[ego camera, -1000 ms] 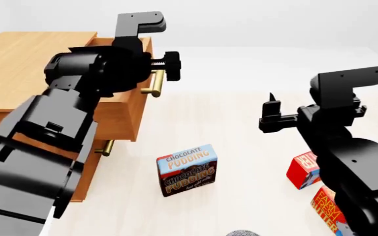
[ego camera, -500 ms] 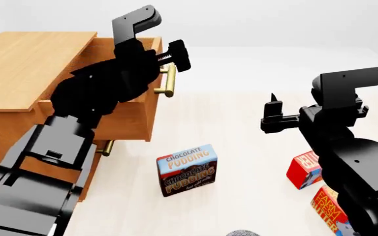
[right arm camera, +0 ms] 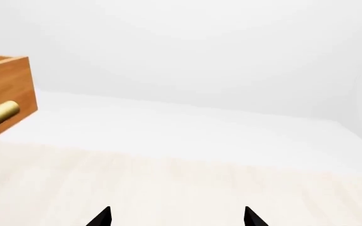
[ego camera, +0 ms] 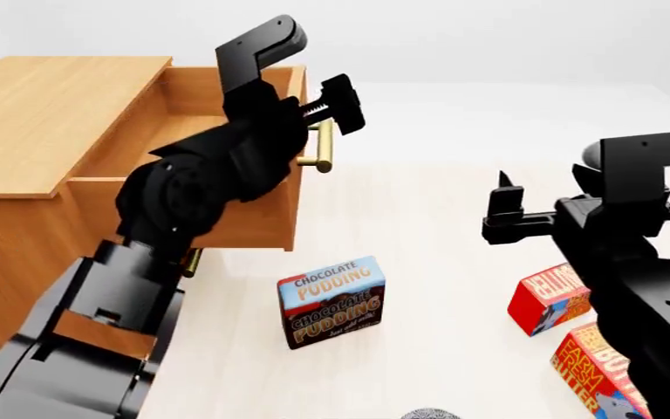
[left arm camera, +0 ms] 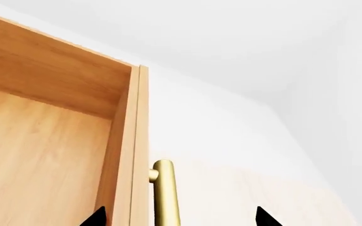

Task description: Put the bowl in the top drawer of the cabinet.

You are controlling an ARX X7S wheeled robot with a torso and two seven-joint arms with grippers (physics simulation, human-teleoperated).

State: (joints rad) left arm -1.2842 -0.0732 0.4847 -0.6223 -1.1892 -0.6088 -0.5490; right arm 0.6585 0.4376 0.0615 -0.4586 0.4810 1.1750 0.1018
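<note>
From my head camera, the cabinet [ego camera: 44,113] fills the far left, a light-brown wooden block with a flat top. Its top drawer [ego camera: 242,209] is pulled out toward the right, open box showing. My left gripper [ego camera: 325,131] is at the drawer front, around the brass handle [ego camera: 324,147]. In my left wrist camera the two finger tips sit one on each side of the brass bar and the drawer's front board, apart from each other; I cannot tell whether the fingers actually press the handle. Below the drawer, a bit of the lower drawer's brass handle [ego camera: 191,262] peeks out beside my arm.

Toward the middle, a chocolate pudding box [ego camera: 331,301] stands on the pale floor [ego camera: 428,227]. To the right my right gripper [ego camera: 505,214] hangs in the air, well apart from the cabinet; its wrist camera shows the two finger tips spread with nothing between them. At the far right, two red boxes [ego camera: 550,298] lie partly behind that arm.

The bowl: I cannot make it out with certainty; only a small grey patterned sliver [ego camera: 428,413] shows at the bottom edge
</note>
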